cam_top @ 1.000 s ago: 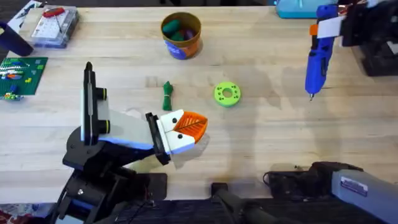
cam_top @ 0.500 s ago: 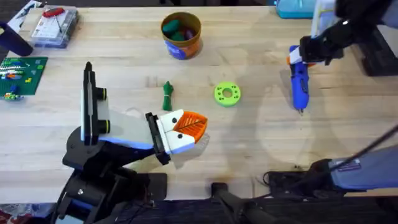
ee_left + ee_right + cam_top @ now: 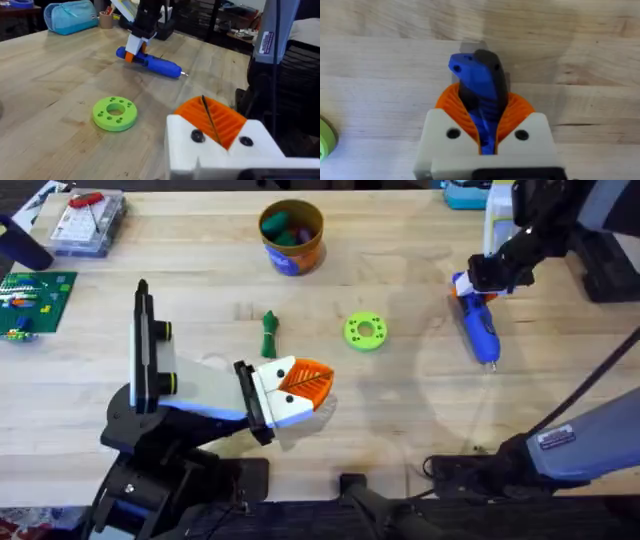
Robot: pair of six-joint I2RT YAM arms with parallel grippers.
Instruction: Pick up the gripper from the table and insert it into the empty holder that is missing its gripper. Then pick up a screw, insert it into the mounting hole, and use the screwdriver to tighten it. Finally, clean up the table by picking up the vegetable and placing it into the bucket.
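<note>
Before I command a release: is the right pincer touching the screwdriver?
Touching. In the right wrist view the right pincer's orange pads clamp both sides of the blue screwdriver; the left wrist view shows it gripping the handle end.

Right pincer (image 3: pixel 487 131) clamped, left (image 3: pixel 212 120) closed.

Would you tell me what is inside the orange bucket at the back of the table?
The bucket holds a dark green piece and a reddish piece near its rim. Whatever lies beneath them is covered.
</note>
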